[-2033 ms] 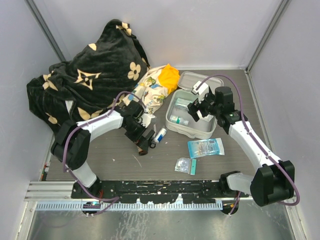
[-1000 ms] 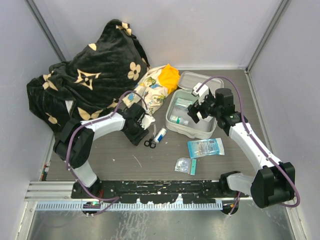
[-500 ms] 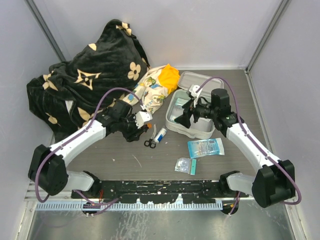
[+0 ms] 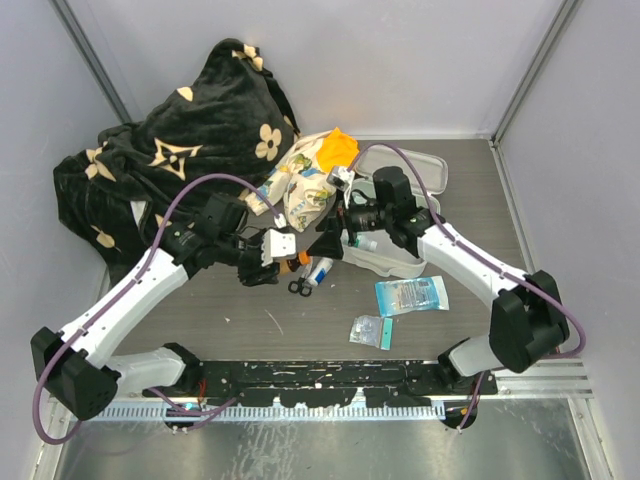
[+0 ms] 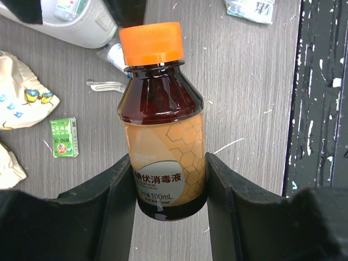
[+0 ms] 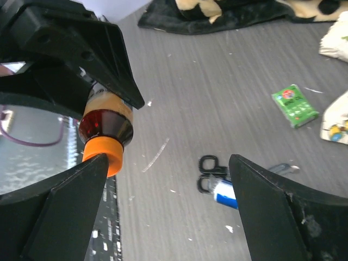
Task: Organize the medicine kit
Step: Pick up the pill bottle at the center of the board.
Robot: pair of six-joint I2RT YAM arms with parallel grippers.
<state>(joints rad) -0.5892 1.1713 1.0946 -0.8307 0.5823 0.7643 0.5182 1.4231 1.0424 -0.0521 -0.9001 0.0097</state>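
Note:
A brown bottle with an orange cap and a honeycomb label hangs above the table, with my left gripper shut on its lower body. From above, the bottle lies between the two grippers. My right gripper is open and wide, with nothing between its fingers. The cap sits just beside its left finger. The medicine kit, a white case with its lid thrown back, stands open behind my right gripper. Small packs lie inside.
Black scissors and a blue-and-white tube lie below the bottle. A green box sits near the floral-and-orange cloth. A blue packet and a small sachet lie near the front. A black blanket fills the back left.
My left arm has kept the bottle left of the kit. My right arm has swung left out of the kit to meet it, and its jaws have widened.

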